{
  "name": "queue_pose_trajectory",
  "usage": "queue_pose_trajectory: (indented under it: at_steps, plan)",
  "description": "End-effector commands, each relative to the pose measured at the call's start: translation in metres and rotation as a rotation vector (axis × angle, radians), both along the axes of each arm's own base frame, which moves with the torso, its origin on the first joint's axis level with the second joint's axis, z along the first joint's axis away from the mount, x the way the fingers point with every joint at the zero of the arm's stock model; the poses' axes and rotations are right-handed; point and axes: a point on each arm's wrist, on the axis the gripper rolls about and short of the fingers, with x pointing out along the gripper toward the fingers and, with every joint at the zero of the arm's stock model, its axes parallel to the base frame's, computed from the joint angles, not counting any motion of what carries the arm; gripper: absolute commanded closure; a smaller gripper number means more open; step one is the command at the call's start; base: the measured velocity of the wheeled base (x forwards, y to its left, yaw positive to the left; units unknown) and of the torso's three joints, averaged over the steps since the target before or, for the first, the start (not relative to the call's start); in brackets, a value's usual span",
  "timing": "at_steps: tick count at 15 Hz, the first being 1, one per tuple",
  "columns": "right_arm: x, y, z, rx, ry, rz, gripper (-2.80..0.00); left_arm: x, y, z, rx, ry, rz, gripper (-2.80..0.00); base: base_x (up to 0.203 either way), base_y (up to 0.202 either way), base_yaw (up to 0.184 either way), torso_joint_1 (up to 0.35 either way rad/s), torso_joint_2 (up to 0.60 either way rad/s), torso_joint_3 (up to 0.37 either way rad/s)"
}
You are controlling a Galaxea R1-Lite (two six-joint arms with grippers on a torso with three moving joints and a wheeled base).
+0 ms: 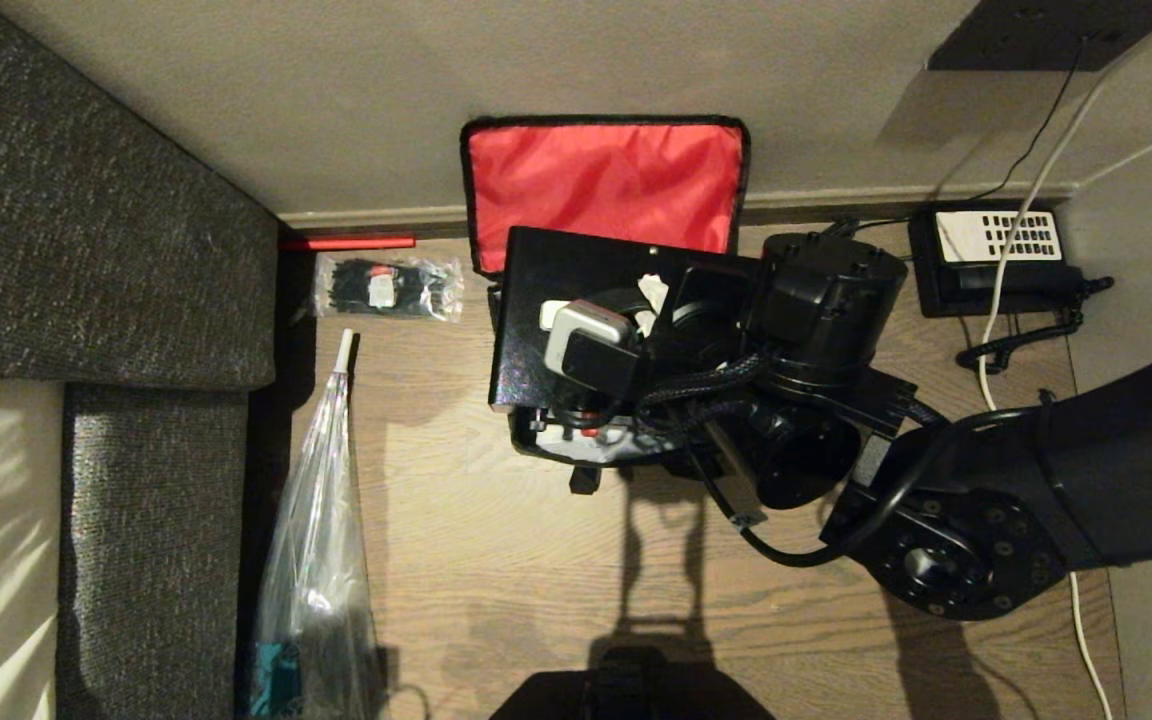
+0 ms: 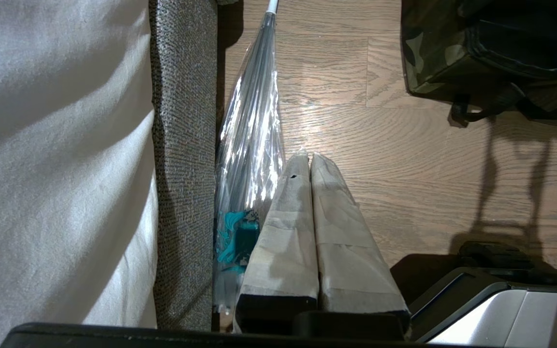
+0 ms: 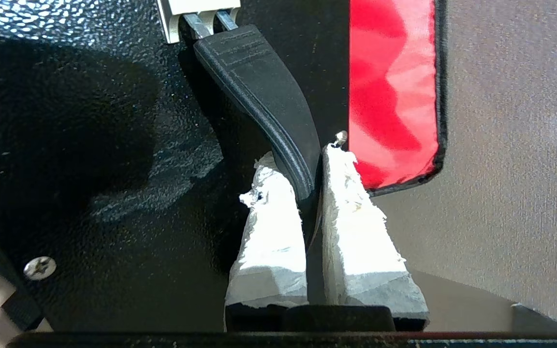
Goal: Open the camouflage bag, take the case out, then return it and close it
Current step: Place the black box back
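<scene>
Head view first: the boxy camouflage bag with black sides and zipper [image 1: 536, 440] sits on the wood-grain floor [image 1: 496, 580] near the middle, its lid flipped back at 12 o'clock so the bright red lining [image 1: 604, 180] leans on the beige wall [image 1: 336, 90]. The flat black rectangular case with the pebbled, slightly glossy skin [image 1: 556, 300] is up over the bag's mouth, covering most of it, with only the bag's near edge peeking out at 6 o'clock of the case.

The right end effector [image 3: 311, 193] has its white-taped fingers [image 3: 269, 217] pinched onto the case's curved black plastic handle [image 3: 264, 92], one finger on each side of it. In the head view the right arm comes in from 4 o'clock and its wrist hides the case's right half.

The left end effector [image 2: 310, 159] hangs parked well away at 7 o'clock of the bag, its paper-taped fingers [image 2: 283, 232] pressed together with nothing between them, just beside a long clear plastic umbrella [image 1: 321, 530] that lies along the grey fabric sofa [image 1: 86, 220].

Other stuff around: a small clear packet of black cable ties [image 1: 388, 287] at 9 o'clock of the case, a thin red rod [image 1: 348, 242] by the skirting, and a black telephone with a white keypad panel [image 1: 998, 258] at 3 o'clock, with its cords trailing down the floor.
</scene>
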Motion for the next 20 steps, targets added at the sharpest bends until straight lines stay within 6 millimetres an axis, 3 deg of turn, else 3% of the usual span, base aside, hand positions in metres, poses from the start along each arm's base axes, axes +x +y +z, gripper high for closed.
queue_pose_trajectory:
  at_steps: [1, 6, 20]
  plan:
    - [-0.006, -0.007, 0.009, -0.009, 0.008, -0.001, 0.0, 0.0, 0.0, -0.001, -0.001, 0.003, 0.001, 0.0, 0.0, 0.0, 0.0, 0.0, 0.0, 0.0]
    - [-0.012, -0.014, 0.016, -0.005, 0.031, 0.002, 0.0, 0.0, 0.0, -0.001, -0.001, 0.003, 0.001, 0.0, 0.0, 0.0, 0.0, 0.0, 0.0, 0.0]
    - [-0.015, -0.018, 0.009, -0.022, 0.049, 0.002, 0.0, 0.0, 0.0, -0.001, -0.001, 0.003, 0.001, 0.0, 0.0, 0.0, 0.0, 0.0, 0.0, 0.0]
